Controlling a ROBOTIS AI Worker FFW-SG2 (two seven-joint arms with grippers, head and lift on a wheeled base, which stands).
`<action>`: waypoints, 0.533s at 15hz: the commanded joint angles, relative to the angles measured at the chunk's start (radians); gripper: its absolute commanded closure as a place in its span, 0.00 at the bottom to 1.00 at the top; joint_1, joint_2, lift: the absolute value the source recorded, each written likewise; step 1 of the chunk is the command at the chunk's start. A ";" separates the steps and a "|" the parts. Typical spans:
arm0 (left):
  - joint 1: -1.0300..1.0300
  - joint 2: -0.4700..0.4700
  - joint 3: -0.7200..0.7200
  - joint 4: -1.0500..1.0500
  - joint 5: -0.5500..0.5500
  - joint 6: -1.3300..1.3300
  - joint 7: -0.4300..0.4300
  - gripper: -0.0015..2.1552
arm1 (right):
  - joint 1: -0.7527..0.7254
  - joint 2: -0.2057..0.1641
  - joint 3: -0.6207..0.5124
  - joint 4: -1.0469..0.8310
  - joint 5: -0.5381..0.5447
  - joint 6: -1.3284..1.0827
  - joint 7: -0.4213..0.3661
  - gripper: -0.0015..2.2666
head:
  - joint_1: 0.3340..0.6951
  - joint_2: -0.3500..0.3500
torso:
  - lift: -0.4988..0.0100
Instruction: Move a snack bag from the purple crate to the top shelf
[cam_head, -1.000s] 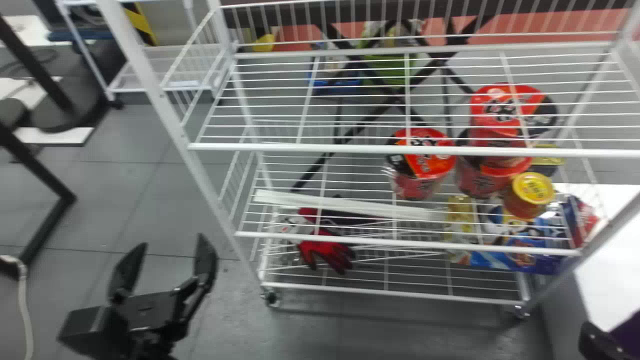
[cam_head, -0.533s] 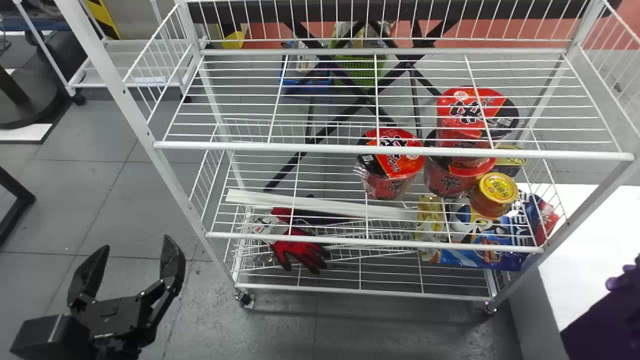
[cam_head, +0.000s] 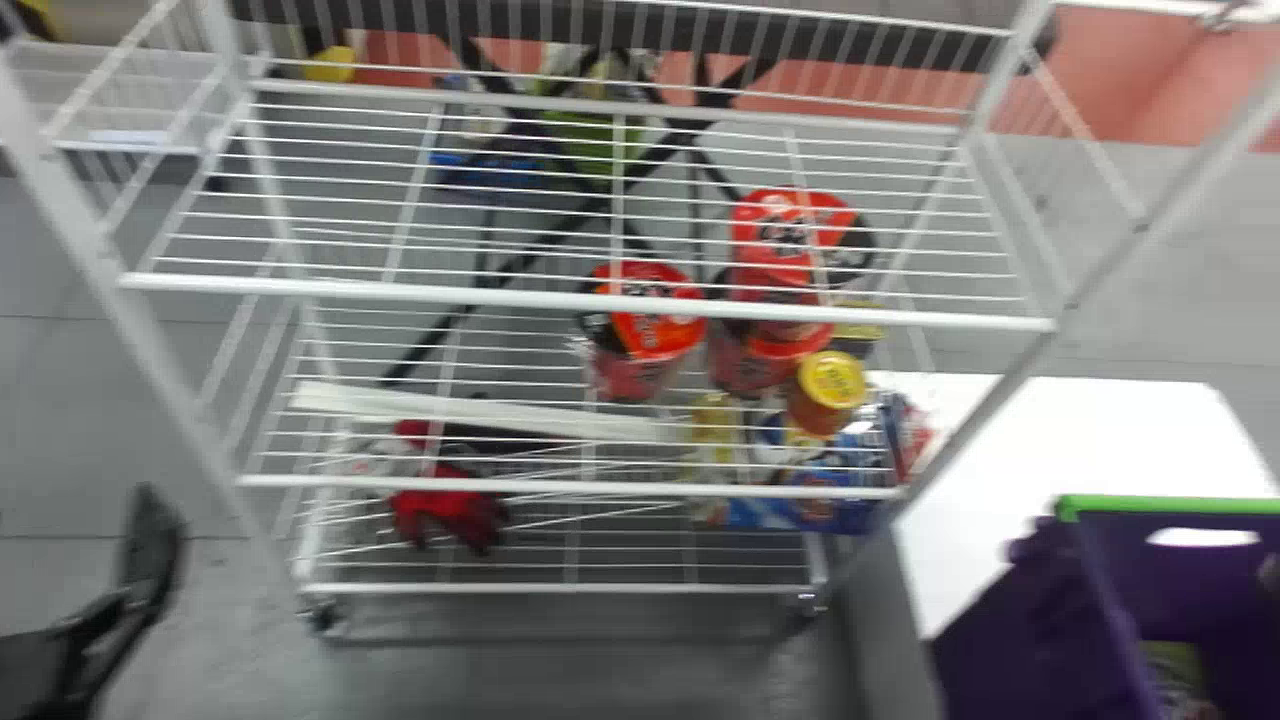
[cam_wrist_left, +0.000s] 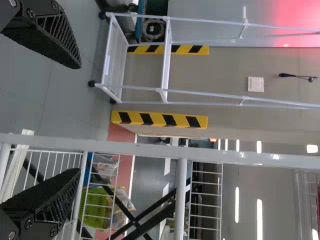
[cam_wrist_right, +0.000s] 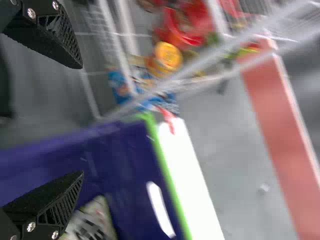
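Right end effector (cam_wrist_right: 82, 120) was spread | snack bag (cam_head: 1176, 672) lay in purple crate (cam_head: 1030, 640), head-view four o'clock | descent needed green rim (cam_head: 1170, 506) clearance

No wording or number can be read. Dark characters, blurred, stand on the red lids (cam_head: 660, 300) of the cups (cam_head: 640, 378) toward the right edge of the shelf (cam_head: 560, 488). Nearer its front right corner, the yellow lid (cam_head: 832, 380) has small blurred print. Dark, illegible marks cross the bag (cam_wrist_right: 95, 220) in the crate (cam_head: 1050, 640). Yellow-and-black warning stripes (cam_wrist_left: 159, 120) line the foot of the wall (cam_wrist_left: 225, 75).
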 joint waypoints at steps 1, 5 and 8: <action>-0.001 0.001 -0.003 0.001 -0.001 0.000 0.000 0.03 | -0.058 0.005 -0.088 0.087 0.024 0.008 0.010 0.02 | 1.00 0.18 | 0.09; -0.012 0.003 -0.022 0.002 -0.002 0.003 -0.006 0.03 | -0.055 -0.087 -0.065 0.324 0.121 0.008 0.013 0.02 | 1.00 0.00 | 0.09; -0.024 0.003 -0.037 0.001 -0.002 0.003 -0.009 0.03 | -0.057 -0.186 0.033 0.529 0.231 0.008 0.013 0.03 | 1.00 0.00 | 0.09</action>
